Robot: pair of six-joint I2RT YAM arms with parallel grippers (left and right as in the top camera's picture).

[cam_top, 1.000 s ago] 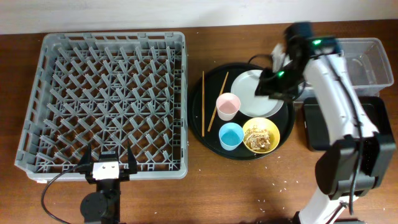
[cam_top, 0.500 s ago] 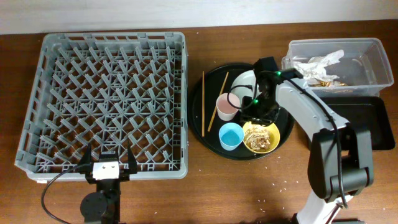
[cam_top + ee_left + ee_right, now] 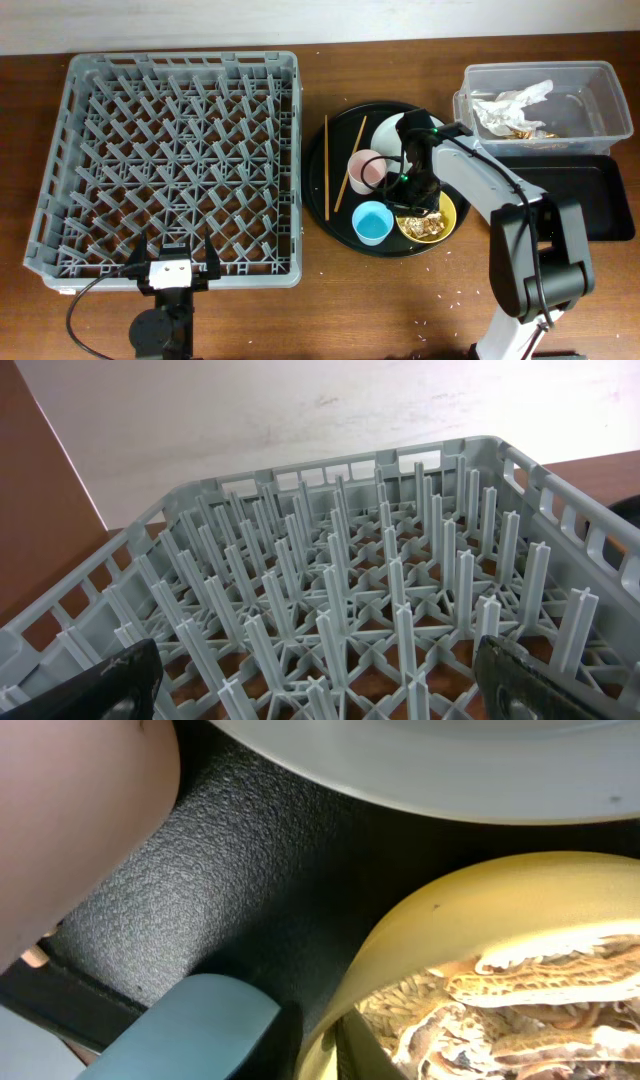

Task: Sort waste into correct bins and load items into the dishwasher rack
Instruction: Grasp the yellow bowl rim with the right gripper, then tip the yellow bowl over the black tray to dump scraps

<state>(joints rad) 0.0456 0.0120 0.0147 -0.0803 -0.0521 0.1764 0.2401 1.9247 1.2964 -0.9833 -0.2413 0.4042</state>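
Overhead, the dishwasher rack (image 3: 170, 165) fills the left half of the frame, its pegs bare. The left gripper (image 3: 172, 257) sits at the rack's lower edge. In the left wrist view its two dark fingers (image 3: 125, 680) stand spread wide at the bottom corners, with only rack pegs between them and nothing held.

Right of the rack lies the round black tray (image 3: 330, 215). One chopstick (image 3: 326, 165) lies straight along its left rim, and the other chopstick (image 3: 350, 165) lies slanted just inside. Next come the pink cup (image 3: 366, 170) and, below it, the light blue cup (image 3: 372, 221), both upright. The pale plate (image 3: 385, 135) lies at the tray's upper right, partly hidden by the right arm.

The right gripper (image 3: 412, 200) is down at the left rim of the yellow bowl (image 3: 445, 215), which sits at the tray's lower right with food scraps (image 3: 425, 228) in it. The right wrist view shows the bowl's rim (image 3: 450, 910) very close, curving from the bottom centre. Scraps (image 3: 500, 1010) lie inside the bowl, with the plate (image 3: 450, 760) above and the pink cup (image 3: 70, 820) at upper left. Whether the fingers pinch the rim I cannot tell.

At the upper right, the clear tub (image 3: 600, 80) holds a crumpled napkin (image 3: 515, 100) and gold foil (image 3: 520, 130). The flat black tray (image 3: 590, 195) lies just below it.
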